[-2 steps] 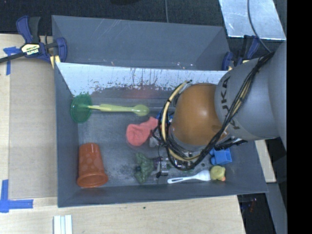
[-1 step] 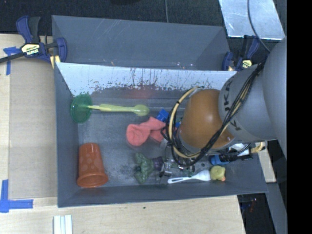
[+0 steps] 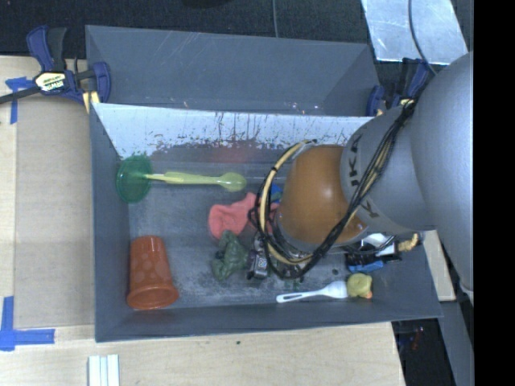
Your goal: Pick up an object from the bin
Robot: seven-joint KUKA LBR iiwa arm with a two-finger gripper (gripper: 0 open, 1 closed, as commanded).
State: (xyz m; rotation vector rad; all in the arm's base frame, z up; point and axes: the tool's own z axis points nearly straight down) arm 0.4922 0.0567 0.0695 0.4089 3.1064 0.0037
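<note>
One small dark green figure lies near the front of the bin, tool low just beside it on the view's right, pink crumpled thing just behind; cannot tell if the tool is open or closed, nothing seen held, so I judge grasp and lift both left. Further out: white spoon, yellow bit, orange cup on its side at left, green ladle at back. No readable writing on any.

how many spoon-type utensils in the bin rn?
2: a green ladle along the back-left floor, and a white spoon at the front, right of centre. The arm could hide more.
</note>
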